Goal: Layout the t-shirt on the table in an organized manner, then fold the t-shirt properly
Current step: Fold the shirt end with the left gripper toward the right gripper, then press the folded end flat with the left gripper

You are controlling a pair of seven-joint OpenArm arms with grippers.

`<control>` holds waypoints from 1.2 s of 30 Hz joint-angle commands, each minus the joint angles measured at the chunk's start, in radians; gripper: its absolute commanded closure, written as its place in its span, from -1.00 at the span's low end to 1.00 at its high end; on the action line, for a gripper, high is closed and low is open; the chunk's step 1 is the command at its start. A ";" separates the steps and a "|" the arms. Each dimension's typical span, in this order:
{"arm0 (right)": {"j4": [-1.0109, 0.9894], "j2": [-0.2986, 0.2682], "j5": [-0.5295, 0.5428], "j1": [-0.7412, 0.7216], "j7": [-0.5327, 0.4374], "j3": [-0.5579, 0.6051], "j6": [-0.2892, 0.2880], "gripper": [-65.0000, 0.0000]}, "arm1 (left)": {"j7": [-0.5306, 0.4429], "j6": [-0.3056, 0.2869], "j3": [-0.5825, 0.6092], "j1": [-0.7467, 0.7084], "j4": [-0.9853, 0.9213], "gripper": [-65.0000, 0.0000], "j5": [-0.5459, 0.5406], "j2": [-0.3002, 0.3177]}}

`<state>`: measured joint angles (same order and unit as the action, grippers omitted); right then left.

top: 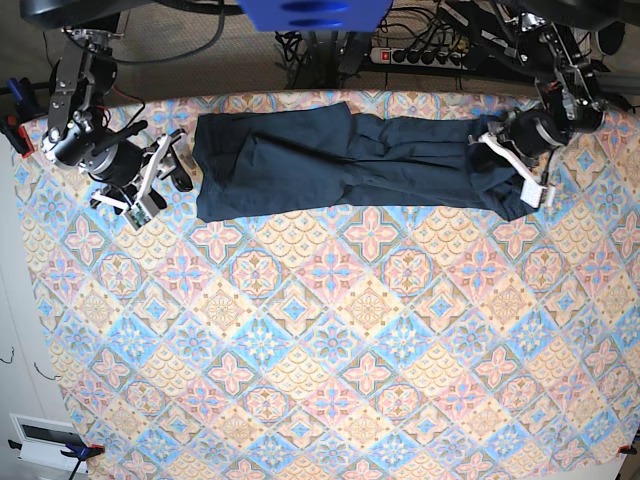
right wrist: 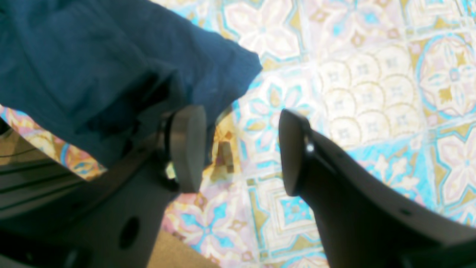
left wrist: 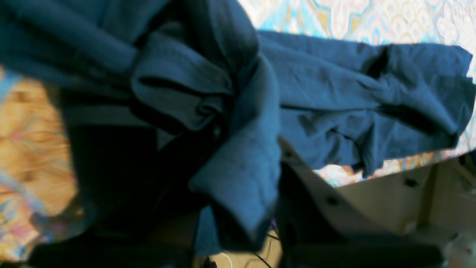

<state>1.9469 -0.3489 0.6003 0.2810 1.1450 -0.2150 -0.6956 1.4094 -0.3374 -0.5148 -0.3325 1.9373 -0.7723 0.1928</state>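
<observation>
The dark navy-teal t-shirt [top: 340, 165] lies as a long, rumpled band along the far side of the table [top: 320, 330]. My left gripper [top: 507, 158] is at the band's right end in the base view, shut on a bunched fold of the t-shirt [left wrist: 230, 160] that hides its fingertips. Beyond the fold, more of the shirt stretches wrinkled over the patterned cloth. My right gripper [right wrist: 240, 152] stands open at the shirt's other end, nothing between its fingers [right wrist: 187, 149]. A corner of the t-shirt [right wrist: 93, 67] lies beside and partly under the left finger.
The far table edge runs just behind the shirt, with a power strip [top: 420, 55] and cables beyond it. A beige frame [left wrist: 390, 197] shows below the table edge in the left wrist view. Patterned table cloth [right wrist: 372, 74] spreads to the right of the right gripper.
</observation>
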 commanded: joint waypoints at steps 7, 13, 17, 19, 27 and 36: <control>0.016 -0.014 0.013 -0.010 -0.021 -0.010 -0.003 0.08 | -0.013 -0.002 0.061 0.026 0.014 1.00 -0.028 -0.068; 0.018 -0.014 0.013 -0.010 -0.021 -0.010 -0.003 0.08 | -0.013 -0.002 0.063 0.049 -0.022 0.70 -0.029 -0.074; 0.016 -0.014 0.013 -0.010 -0.021 -0.010 -0.003 0.08 | -0.013 -0.009 0.078 0.042 -0.017 -0.05 -0.140 -0.051; 0.016 -0.014 0.013 -0.010 -0.021 -0.011 -0.003 0.08 | -0.013 -0.009 0.118 0.037 -0.017 -0.31 -0.243 0.001; 0.016 -0.014 0.013 -0.012 -0.021 -0.011 -0.003 0.08 | -0.013 -0.009 0.023 -0.024 0.003 -0.37 -0.554 0.170; 0.016 -0.014 0.013 -0.025 -0.020 -0.010 -0.003 0.08 | -0.013 -0.002 -0.190 0.051 -0.100 -0.37 -0.505 0.225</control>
<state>1.9469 -0.3489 0.6014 0.2680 1.1454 -0.2176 -0.6956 1.4101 -0.3382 -0.6987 -0.2867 1.8248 -1.2564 0.4046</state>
